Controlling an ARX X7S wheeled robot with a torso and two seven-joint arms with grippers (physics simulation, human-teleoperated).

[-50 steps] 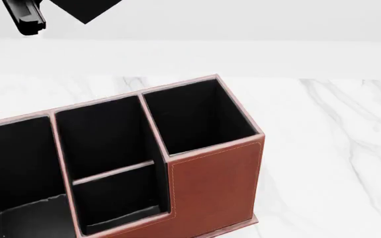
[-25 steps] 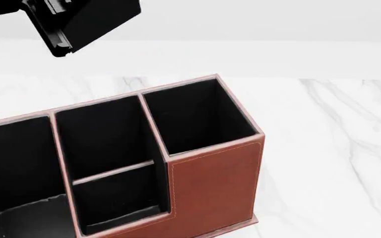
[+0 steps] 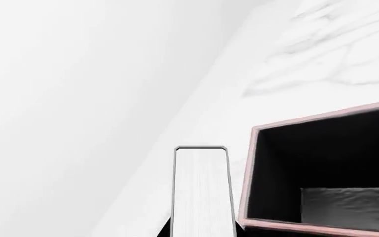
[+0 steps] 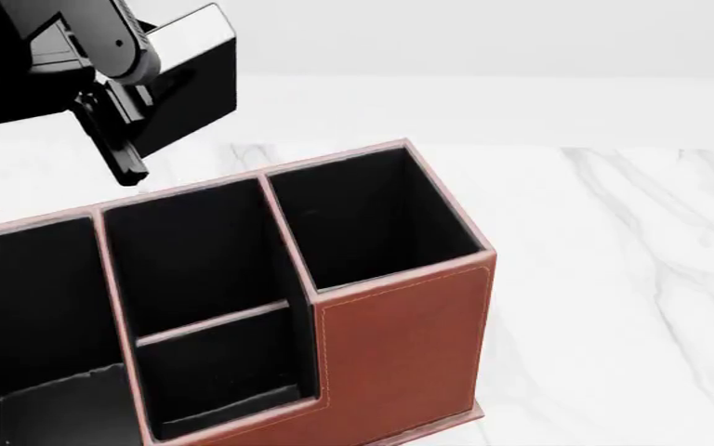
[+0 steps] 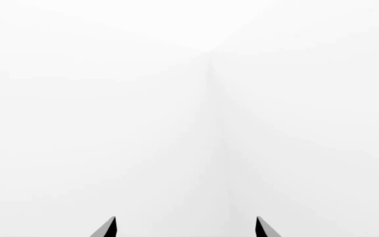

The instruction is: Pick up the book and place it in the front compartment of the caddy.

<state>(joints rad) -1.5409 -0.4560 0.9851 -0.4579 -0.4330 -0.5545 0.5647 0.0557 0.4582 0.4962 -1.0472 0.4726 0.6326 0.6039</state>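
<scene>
- Black covers and a white page edge marked the book (image 4: 190, 79), held aloft in the left pincer (image 4: 127, 139) above the far left side of the caddy (image 4: 401, 344), tilted and clear of every rim.
- Seen from the left wrist, the book (image 3: 201, 190) ran straight out from the camera, page edge up, beside one black-lined cell of the caddy (image 3: 321, 121).
- It looked thin, stiff and probably light; its glossy cover seemed likely to slip, so a firm hold across the flat faces near one end, as now, suited it best.
- The left pincer was clamped on the book; its fingers were mostly hidden by the wrist and the book itself.
- The right pincer (image 5: 184, 227) showed only two dark tips set well apart, holding nothing, facing blank white.
- Reddish-brown leather walls with pale stitching divided the caddy into cells; the low front compartment lay on the near side, beyond the taller rear cells from the book.
- Those tall rear walls and the thin divider seemed the main things to clear.
- The white marbled counter (image 4: 630, 242) lay beneath and to the right of the caddy.
</scene>
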